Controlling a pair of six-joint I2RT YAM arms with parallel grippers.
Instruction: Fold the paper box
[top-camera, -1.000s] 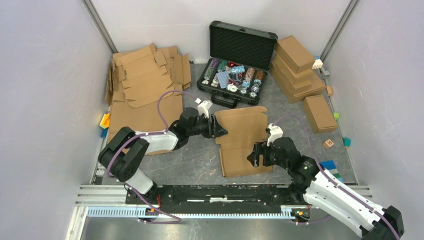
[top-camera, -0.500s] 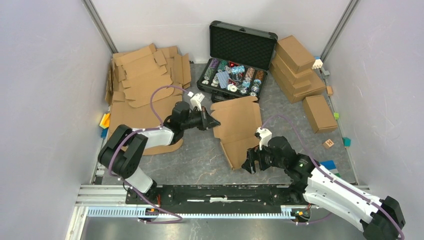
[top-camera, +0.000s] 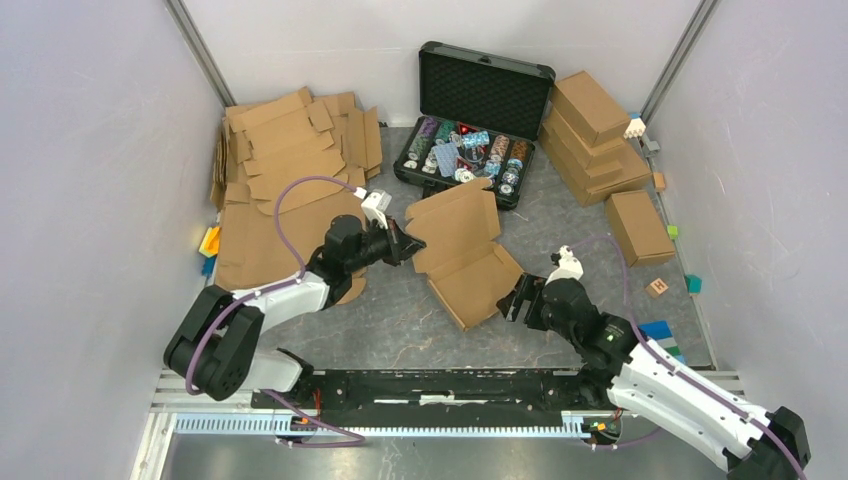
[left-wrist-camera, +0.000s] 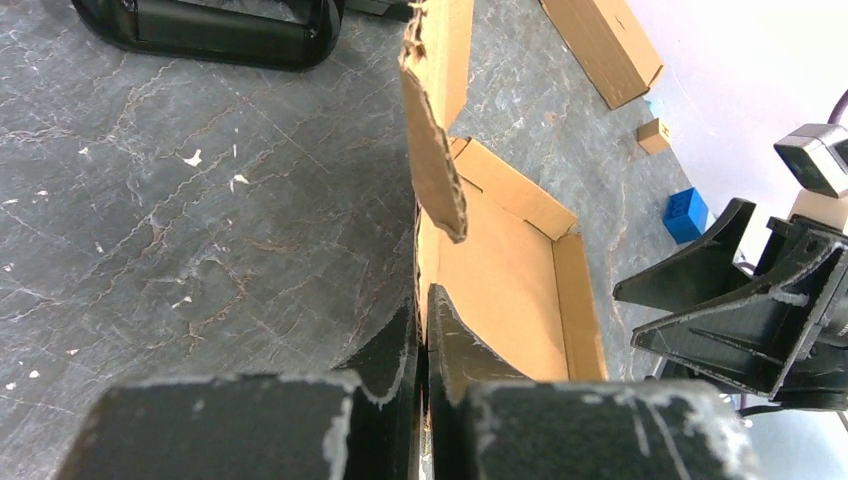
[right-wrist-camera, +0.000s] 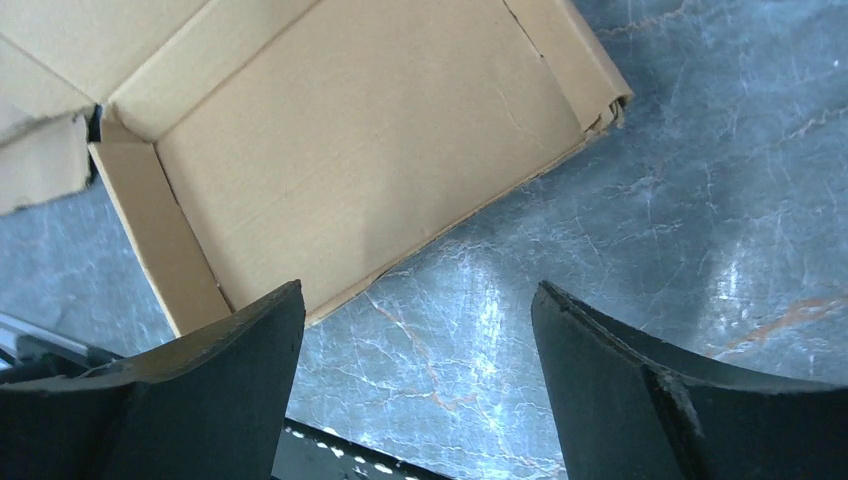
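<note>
The paper box lies mid-counter, its tray part nearer and its lid part farther. The left pincer is at the box's left edge, pinching the cardboard there. The right pincer stands just beside the box's near right edge, apart from it. An open case sits behind the box. Flat blanks are piled at the far left. Finished boxes are stacked at the far right, with a single box nearer than them.

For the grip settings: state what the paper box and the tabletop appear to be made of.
The paper box looks like brown corrugated cardboard, matte: fluting shows along its cut flap edge. The tabletop is dark grey, pale-veined, slightly glossy: stone-look, perhaps printed laminate or mat; cannot tell.
</note>
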